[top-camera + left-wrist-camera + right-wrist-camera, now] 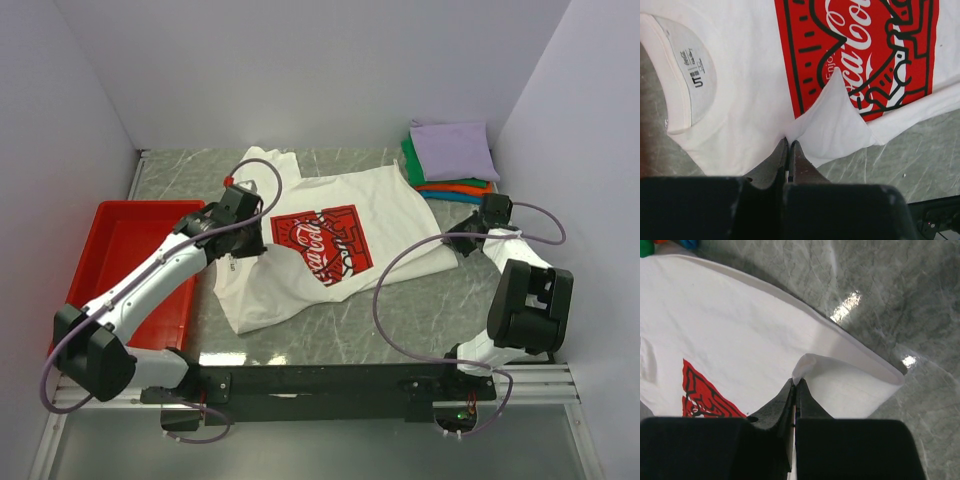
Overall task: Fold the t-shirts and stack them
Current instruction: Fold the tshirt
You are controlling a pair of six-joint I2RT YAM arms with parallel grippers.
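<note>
Centrally, the white t-shirt (330,250) is spread print-up on the table (430,310), its red chest print partly covered. A peak of its cloth is pinched and lifted over the print's lower edge by the left gripper (789,145), whose jaws are pressed together on the fabric. The collar label is seen just beside it. On the opposite side, a curl of the shirt's edge is clamped the same way by the right gripper (794,382). Bare tabletop is left along the near edge, in front of the shirt. A folded stack (450,160), lavender on top, is kept in the far right corner, near the shirt. The red tray (120,260) is set just beside the shirt's left edge.
</note>
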